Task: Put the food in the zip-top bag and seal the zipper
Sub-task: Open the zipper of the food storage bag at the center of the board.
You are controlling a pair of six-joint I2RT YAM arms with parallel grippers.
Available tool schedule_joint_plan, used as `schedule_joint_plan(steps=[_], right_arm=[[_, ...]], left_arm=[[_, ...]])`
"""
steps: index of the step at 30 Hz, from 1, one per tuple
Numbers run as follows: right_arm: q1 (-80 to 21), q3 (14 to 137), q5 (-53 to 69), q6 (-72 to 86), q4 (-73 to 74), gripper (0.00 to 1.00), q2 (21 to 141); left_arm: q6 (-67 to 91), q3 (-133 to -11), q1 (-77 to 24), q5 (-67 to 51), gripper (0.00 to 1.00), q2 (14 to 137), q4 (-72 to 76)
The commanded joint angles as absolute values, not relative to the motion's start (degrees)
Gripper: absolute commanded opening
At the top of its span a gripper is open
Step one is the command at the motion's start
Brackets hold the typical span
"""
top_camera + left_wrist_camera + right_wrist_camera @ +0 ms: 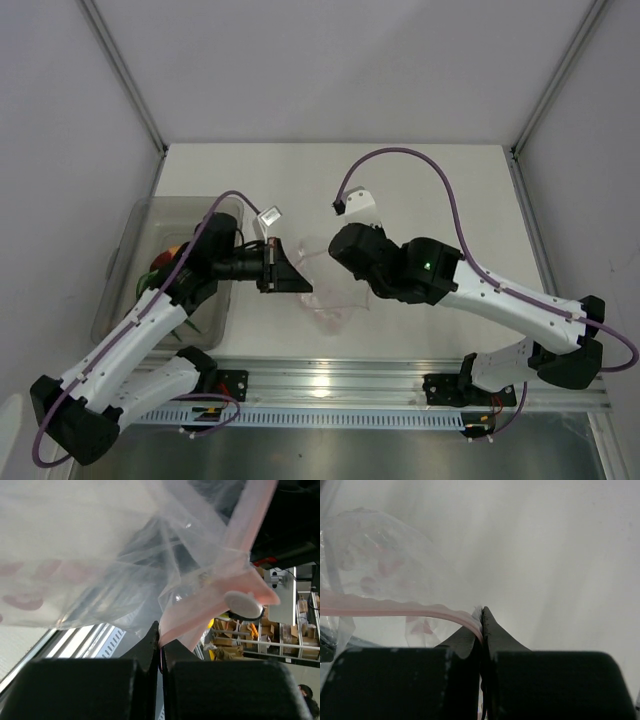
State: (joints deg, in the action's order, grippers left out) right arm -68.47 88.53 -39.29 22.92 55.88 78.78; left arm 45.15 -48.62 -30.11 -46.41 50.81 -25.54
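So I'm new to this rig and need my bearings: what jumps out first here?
Both arms meet mid-table at the clear, crinkly zip-top bag. The left gripper and right gripper are each shut on its pink zipper. The food lies in the grey bin at the far left.

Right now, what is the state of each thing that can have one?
left gripper: shut on the zipper
right gripper: shut on the zipper
zip-top bag: held between both grippers, no food seen inside
zipper: pinched twice; whether sealed, cannot tell
food: in the bin
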Motion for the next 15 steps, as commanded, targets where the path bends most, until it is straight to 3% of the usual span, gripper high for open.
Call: schedule_joint_plan(steps=[1, 8, 15], right_arm=[[-69.8, 91.0, -51.2, 27.3, 64.1, 0.0, 78.4], [-72.2, 91.2, -59.5, 32.3, 71.9, 0.0, 76.9], [-76.0, 92.2, -63.7, 34.1, 74.3, 0.0, 78.7]], left_arm=[[45.5, -51.0, -33.2, -41.1, 0.01, 53.1, -23.5], [44.0, -49.7, -34.9, -32.6, 0.03, 53.1, -25.1], [46.5, -46.4, -35.1, -35.3, 0.06, 54.7, -19.7]])
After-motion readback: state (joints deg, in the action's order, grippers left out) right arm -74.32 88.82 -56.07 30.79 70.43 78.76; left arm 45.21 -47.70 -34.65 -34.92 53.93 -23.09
